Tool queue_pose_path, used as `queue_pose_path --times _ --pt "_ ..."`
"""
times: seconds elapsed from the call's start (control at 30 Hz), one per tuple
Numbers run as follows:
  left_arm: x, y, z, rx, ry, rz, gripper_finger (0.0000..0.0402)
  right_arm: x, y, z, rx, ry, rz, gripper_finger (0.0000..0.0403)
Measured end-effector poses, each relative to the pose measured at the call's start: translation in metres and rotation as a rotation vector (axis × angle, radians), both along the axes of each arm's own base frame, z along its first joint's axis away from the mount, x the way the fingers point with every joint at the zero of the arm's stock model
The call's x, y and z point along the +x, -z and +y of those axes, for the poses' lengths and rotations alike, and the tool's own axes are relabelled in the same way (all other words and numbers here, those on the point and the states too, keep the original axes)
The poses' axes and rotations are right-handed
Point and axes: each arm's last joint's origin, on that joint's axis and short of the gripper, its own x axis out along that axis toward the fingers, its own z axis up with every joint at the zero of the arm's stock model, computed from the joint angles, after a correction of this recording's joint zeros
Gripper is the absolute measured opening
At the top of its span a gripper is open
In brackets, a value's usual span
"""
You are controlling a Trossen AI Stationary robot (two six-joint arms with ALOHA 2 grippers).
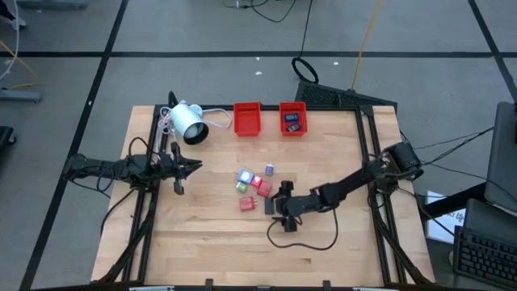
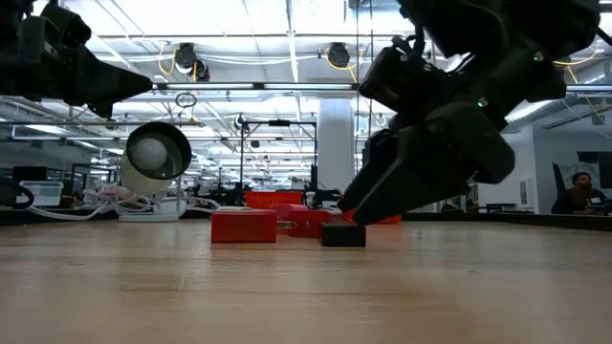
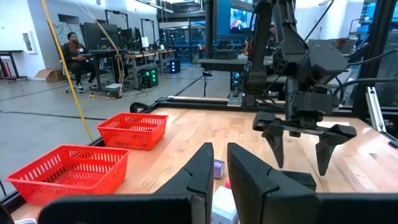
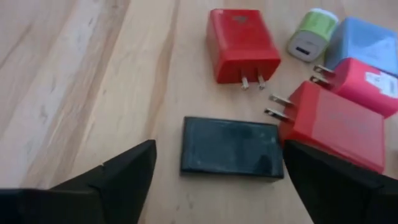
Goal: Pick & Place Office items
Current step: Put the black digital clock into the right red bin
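Observation:
Several small office items lie in a cluster at mid-table: a black block (image 4: 230, 147), two red plug blocks (image 4: 239, 46) (image 4: 333, 121), a green one (image 4: 311, 28), and a pale blue one (image 4: 364, 40). My right gripper (image 4: 219, 163) is open and slants down, with one finger on either side of the black block (image 2: 342, 234) and a gap showing at only one side. The block lies flat on the table. My left gripper (image 1: 194, 166) waits shut and level at the table's left.
Two red trays (image 1: 246, 119) (image 1: 292, 119) stand at the far edge; the right one holds small items. A white lamp-like device (image 1: 190, 121) with a cable lies at the far left. Bare wood stretches toward the near edge (image 1: 258, 259).

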Motion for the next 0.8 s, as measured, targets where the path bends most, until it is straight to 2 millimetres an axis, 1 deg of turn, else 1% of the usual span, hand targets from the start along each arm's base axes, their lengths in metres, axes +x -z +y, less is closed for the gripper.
queue_pose_path --times 0.1,0.2,0.3,0.43,0.57,0.8 --pt "0.000 0.000 0.000 0.000 0.000 0.001 0.0047 0.000 0.001 -0.003 0.010 0.019 0.015 0.0359" --pt "0.000 0.000 0.000 0.000 0.001 0.002 0.0047 0.000 0.002 -0.004 0.011 0.021 0.019 0.0363" --pt "0.000 0.000 0.000 0.000 0.000 0.002 0.0047 0.002 0.014 -0.004 0.033 0.045 0.043 0.0363" --pt "0.000 0.000 0.000 0.000 0.000 0.002 0.0047 0.004 0.023 -0.004 0.064 0.068 0.050 0.0364" --pt "0.000 0.000 0.000 0.000 0.000 0.002 0.0047 0.005 0.024 -0.003 0.081 0.051 0.043 0.0364" --pt "0.000 0.000 0.000 0.001 0.000 0.002 0.0047 0.006 0.025 -0.007 0.063 0.053 0.042 0.0364"
